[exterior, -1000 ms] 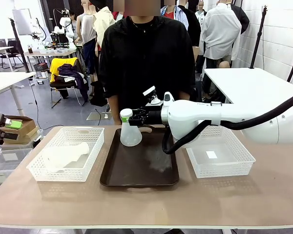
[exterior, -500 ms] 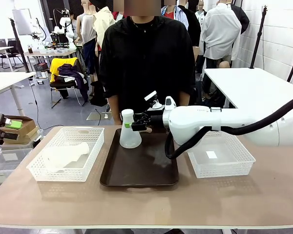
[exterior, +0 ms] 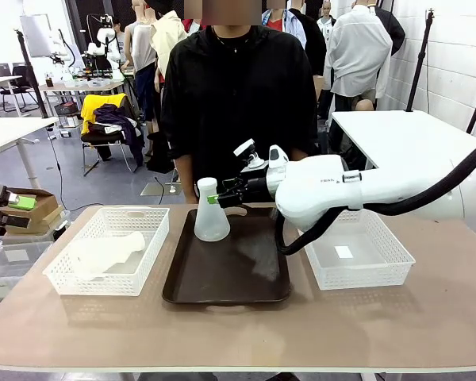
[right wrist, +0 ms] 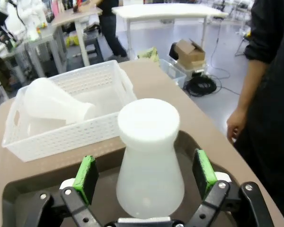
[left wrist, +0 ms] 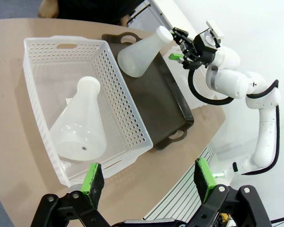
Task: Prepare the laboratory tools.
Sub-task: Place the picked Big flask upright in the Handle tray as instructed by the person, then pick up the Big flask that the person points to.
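1 flask [exterior: 212, 216] stands upright on the brown tray [exterior: 230, 274], between the spread fingers of the right gripper [right wrist: 144, 175], untouched. The other flask [left wrist: 80, 125] lies on its side in the white basket [left wrist: 125, 106] below the left gripper [left wrist: 147, 182], also spread wide. The right gripper is best pulled straight back, so nothing is tipped.

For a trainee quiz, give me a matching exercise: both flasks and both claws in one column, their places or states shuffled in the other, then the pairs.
1. middle flask
2. left-side flask
3. right claw
4. left claw

A. open, well away from both flasks
B. on its side in the white basket
C. open, close to the middle flask's neck
D. standing on the brown tray

Pairs: 1-D, 2-B, 3-C, 4-A
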Tool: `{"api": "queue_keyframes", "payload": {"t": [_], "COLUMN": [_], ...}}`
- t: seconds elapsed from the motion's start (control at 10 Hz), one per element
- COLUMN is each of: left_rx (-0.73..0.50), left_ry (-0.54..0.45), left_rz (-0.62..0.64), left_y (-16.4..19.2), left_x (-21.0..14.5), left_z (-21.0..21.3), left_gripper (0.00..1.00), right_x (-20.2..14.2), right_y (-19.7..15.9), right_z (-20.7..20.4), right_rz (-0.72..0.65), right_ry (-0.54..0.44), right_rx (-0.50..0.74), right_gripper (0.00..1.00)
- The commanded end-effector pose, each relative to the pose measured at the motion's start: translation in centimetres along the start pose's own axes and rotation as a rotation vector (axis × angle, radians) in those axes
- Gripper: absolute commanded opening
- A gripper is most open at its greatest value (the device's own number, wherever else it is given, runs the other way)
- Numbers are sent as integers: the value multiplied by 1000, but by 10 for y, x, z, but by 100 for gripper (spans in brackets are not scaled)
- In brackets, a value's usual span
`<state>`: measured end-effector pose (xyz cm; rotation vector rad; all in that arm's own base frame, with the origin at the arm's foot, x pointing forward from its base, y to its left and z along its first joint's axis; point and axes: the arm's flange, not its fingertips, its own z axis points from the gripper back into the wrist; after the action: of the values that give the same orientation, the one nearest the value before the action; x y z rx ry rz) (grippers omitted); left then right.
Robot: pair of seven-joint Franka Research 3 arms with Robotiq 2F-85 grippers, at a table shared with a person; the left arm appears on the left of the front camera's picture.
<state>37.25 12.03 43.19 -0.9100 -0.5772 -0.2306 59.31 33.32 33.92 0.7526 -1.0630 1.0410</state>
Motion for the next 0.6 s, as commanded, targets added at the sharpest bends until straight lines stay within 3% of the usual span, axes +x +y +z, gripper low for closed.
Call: {"api": "queue_keyframes", "payload": {"t": [0.0, 0.5], "left_rx": [-8, -8], "left_ry": [-13, -13], "left_rz": [-5, -5], "left_y": [0, 0], "left_x": [0, 0], "left_z": [1, 1], "left_gripper": [100, 100], "right_x": [-6, -6], "right_y": [-2, -2], "right_z": [1, 1], "right_rz": [0, 0], "right_ry": [-43, -43], "right_rx": [-18, -18], "right_gripper": [100, 100]}}
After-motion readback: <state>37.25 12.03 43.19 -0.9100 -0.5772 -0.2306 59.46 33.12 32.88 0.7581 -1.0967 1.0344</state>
